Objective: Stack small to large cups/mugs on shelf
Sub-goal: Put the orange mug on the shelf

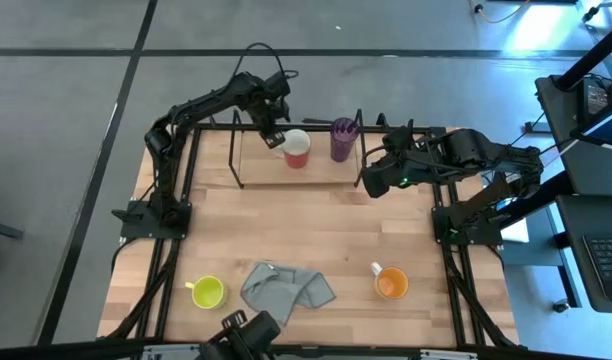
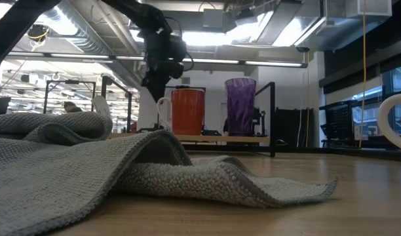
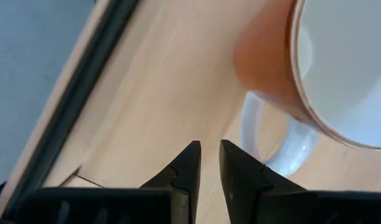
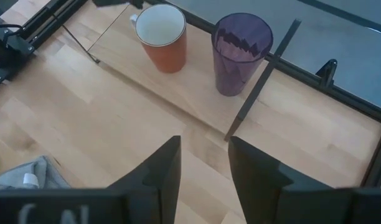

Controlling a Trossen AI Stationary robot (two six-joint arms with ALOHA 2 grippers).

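A mug, red outside and white inside, stands upright on the wooden base of the black wire shelf at the table's far side, with the purple tumbler upright to its right. My left gripper hovers just left of the mug. Its fingers stand a narrow gap apart beside the white handle and touch nothing. My right gripper is open and empty over the table by the shelf's right end. The yellow-green mug and the orange mug stand near the front edge.
A crumpled grey cloth lies between the two front mugs and fills the low view's foreground. Black frame rails run along the table's left and right sides. Bare wood lies between the shelf and the front objects.
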